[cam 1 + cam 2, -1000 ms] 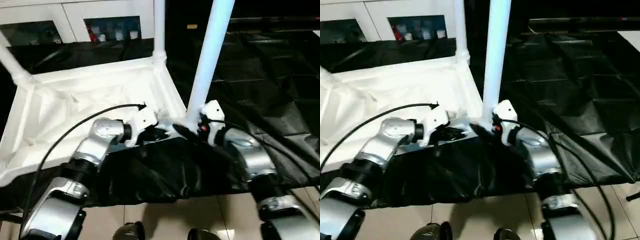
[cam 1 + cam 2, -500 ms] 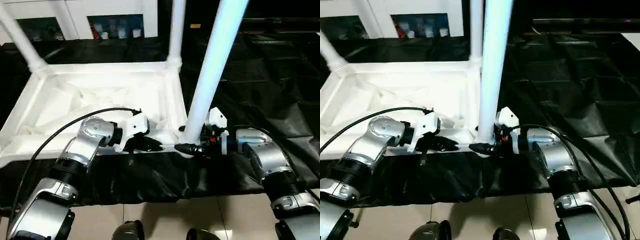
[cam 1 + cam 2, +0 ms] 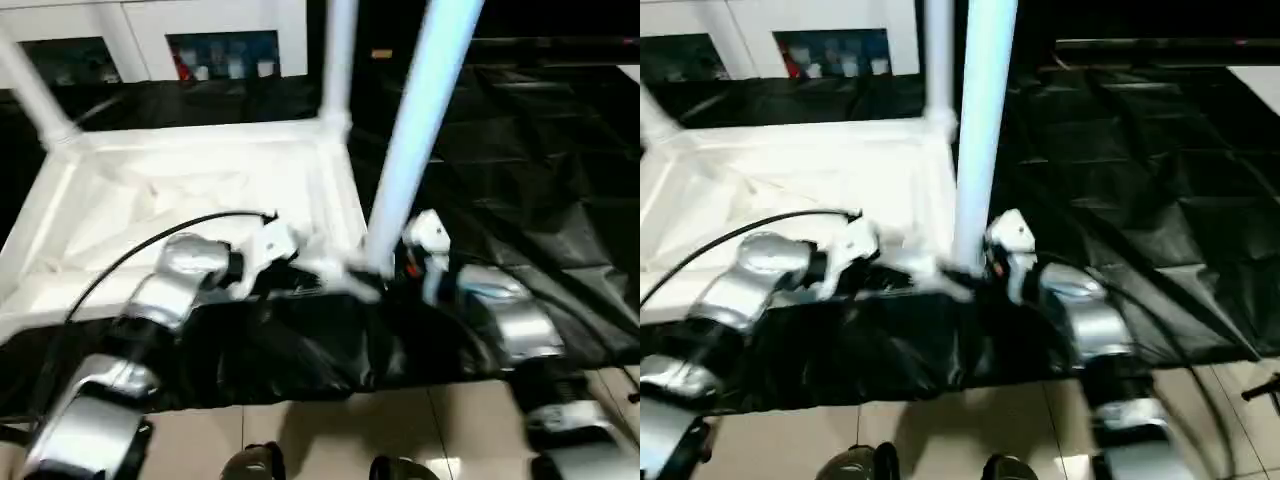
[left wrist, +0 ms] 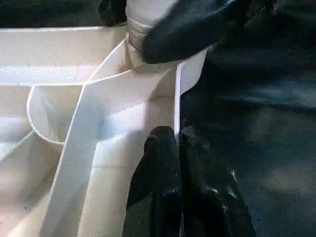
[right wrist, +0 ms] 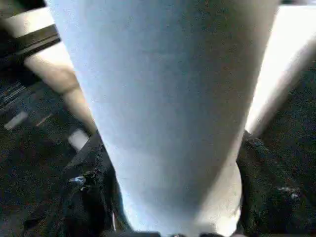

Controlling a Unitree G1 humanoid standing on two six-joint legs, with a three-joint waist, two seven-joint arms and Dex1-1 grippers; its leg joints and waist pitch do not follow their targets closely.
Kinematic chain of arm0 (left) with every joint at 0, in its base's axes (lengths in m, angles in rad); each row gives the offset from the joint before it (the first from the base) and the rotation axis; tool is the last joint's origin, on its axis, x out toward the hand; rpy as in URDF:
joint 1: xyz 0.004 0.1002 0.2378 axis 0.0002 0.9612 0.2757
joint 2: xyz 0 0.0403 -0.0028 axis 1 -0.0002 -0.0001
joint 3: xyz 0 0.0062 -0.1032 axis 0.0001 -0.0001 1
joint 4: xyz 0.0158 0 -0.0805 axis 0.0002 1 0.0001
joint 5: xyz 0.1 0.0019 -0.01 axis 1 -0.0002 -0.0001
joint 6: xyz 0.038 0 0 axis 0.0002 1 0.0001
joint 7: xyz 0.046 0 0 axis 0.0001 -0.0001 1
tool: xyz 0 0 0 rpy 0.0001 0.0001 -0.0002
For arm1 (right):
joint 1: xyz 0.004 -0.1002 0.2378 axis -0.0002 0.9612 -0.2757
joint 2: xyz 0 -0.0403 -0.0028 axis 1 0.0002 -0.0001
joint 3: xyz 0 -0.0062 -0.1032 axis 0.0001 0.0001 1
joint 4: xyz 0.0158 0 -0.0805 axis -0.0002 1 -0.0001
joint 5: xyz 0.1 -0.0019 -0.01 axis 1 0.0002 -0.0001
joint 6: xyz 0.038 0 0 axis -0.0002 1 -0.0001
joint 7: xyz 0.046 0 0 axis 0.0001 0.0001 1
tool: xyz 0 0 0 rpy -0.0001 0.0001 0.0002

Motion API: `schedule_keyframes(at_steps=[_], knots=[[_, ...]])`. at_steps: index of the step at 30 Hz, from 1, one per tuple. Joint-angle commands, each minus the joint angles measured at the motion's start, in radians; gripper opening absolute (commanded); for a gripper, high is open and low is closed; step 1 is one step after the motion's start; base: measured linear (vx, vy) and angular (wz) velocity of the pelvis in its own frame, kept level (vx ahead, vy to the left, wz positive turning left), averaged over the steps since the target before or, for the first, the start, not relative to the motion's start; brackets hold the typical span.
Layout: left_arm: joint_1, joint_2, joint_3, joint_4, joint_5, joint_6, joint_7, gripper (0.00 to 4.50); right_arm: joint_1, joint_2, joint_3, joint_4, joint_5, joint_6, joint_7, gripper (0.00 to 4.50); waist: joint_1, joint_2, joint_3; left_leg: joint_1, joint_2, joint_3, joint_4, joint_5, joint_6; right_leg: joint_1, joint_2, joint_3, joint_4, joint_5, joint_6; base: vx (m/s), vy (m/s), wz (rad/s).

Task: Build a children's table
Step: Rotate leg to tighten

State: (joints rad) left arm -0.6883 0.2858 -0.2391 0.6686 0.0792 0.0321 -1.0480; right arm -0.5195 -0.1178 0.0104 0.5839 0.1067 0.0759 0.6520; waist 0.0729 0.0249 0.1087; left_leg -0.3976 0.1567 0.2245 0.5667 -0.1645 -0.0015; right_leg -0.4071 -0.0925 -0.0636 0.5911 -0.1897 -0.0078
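Note:
The children's table top lies upside down on the black-draped table, its ribbed underside facing up. Three white legs stand in corner sockets: far left, far right and near right. My right gripper reaches in from the right to the near-right leg's base. In the right wrist view that leg stands between the dark fingers, which hug both sides of it. My left gripper is shut, pinching the thin wall of the top's near rim, just left of that corner.
A white cabinet with glass doors stands behind the work. Crumpled black cloth covers the big table to the right. Its front edge drops to a tiled floor. A black cable arcs over my left forearm.
The table top and my arms have shifted and blurred. My right gripper's fingers have closed in around the base of the near-right leg. The left gripper stays on the rim.

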Motion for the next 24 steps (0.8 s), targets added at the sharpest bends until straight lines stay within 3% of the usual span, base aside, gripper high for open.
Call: schedule_keyframes(at_steps=[1, 8, 10, 11, 14, 17, 20, 21, 24], knots=[[-0.017, -0.074, -0.032, 0.018, 0.014, 0.017, 0.092, 0.00, 0.003, 0.070, 0.038, 0.065, -0.027, 0.043, -0.115, 2.76, -0.003, 0.003, -0.045, 0.043, 0.092, -0.064, -0.093, -0.414, -0.060, 0.015, -0.091, 0.060, -0.091, -0.421, -0.202, 0.000, 0.000, 0.00], [-0.040, -0.182, -0.024, 0.022, 0.015, 0.051, 0.213, 0.00, -0.048, 0.179, 0.021, 0.128, -0.067, 0.015, -0.344, 2.76, -0.007, 0.004, -0.048, 0.046, 0.089, -0.061, -0.098, -0.411, -0.057, 0.017, -0.087, 0.061, -0.096, -0.368, -0.192, 0.000, 0.000, 0.00], [-0.042, -0.192, -0.028, 0.024, 0.020, 0.040, 0.212, 0.00, -0.061, 0.195, 0.016, 0.141, -0.074, -0.010, -0.365, 2.76, -0.008, 0.002, -0.053, 0.041, 0.087, -0.057, -0.097, -0.364, -0.041, 0.023, -0.084, 0.060, -0.090, -0.291, -0.201, 0.000, 0.000, 0.00], [-0.041, -0.188, -0.031, 0.022, 0.022, 0.033, 0.202, 0.00, -0.064, 0.193, 0.013, 0.141, -0.068, -0.013, -0.349, 3.32, -0.007, 0.001, -0.054, 0.042, 0.087, -0.054, -0.095, -0.344, -0.029, 0.024, -0.084, 0.060, -0.088, -0.261, -0.206, 0.000, 0.000, 0.00], [-0.040, -0.181, -0.035, 0.021, 0.026, 0.024, 0.192, 0.00, -0.068, 0.191, 0.010, 0.142, -0.058, -0.017, -0.330, 3.56, -0.006, 0.002, -0.056, 0.037, 0.085, -0.051, -0.090, -0.299, 0.001, 0.029, -0.083, 0.059, -0.082, -0.201, -0.221, 0.000, 0.000, 0.00], [-0.020, -0.133, -0.037, 0.003, 0.020, -0.004, 0.127, 0.00, -0.067, 0.124, 0.012, 0.130, -0.072, -0.038, -0.298, 3.89, -0.007, 0.004, -0.056, 0.035, 0.086, -0.050, -0.088, -0.274, 0.024, 0.033, -0.082, 0.057, -0.079, -0.177, -0.231, 0.000, 0.000, 0.00], [-0.004, -0.096, -0.035, -0.017, 0.004, -0.016, 0.072, 0.00, -0.075, 0.060, 0.017, 0.143, -0.081, -0.052, -0.234, 3.89, -0.006, 0.010, -0.055, 0.037, 0.086, -0.049, -0.085, -0.260, 0.032, 0.034, -0.081, 0.057, -0.076, -0.139, -0.244, 0.000, 0.000, 0.00], [0.001, -0.087, -0.033, -0.023, -0.002, -0.015, 0.057, 0.00, -0.079, 0.041, 0.020, 0.151, -0.083, -0.058, -0.206, 3.89, -0.005, 0.007, -0.056, 0.037, 0.086, -0.049, -0.085, -0.257, 0.034, 0.036, -0.081, 0.056, -0.075, -0.135, -0.248, 0.000, 0.000, 0.00], [0.008, -0.069, -0.030, -0.029, -0.013, -0.024, 0.025, 0.00, -0.081, 0.009, 0.038, 0.156, -0.089, -0.071, -0.137, 3.89, -0.007, 0.009, -0.058, 0.027, 0.085, -0.046, -0.076, -0.189, 0.071, 0.045, -0.079, 0.053, -0.061, -0.046, -0.273, 0.000, 0.000, 0.00]])
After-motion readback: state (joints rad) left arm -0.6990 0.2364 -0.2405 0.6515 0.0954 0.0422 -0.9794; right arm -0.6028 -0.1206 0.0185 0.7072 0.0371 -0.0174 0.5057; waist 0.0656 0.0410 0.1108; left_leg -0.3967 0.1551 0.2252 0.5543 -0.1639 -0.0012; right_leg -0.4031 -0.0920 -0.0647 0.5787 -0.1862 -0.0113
